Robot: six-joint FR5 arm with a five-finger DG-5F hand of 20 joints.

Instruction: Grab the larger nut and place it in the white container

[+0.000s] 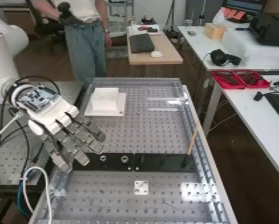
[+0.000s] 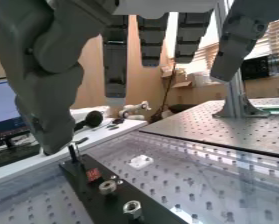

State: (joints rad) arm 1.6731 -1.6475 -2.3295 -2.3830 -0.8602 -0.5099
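Fingers [image 2: 115, 65] dangle closest in the wrist view, loosely apart and gripping nothing, with the larger nut [image 2: 132, 207] and bearing [image 2: 108, 187] on the black bar [image 2: 76, 175]. High view adds the white container [image 1: 106, 97] and a thin stick [image 1: 192, 142], while the hand [image 1: 68, 127] blocks the bar's left end.

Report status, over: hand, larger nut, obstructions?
Hand open, nothing held, near the black bar. Larger nut standing on the bar, not yet in the white container. Bearing close beside it, possible snag.
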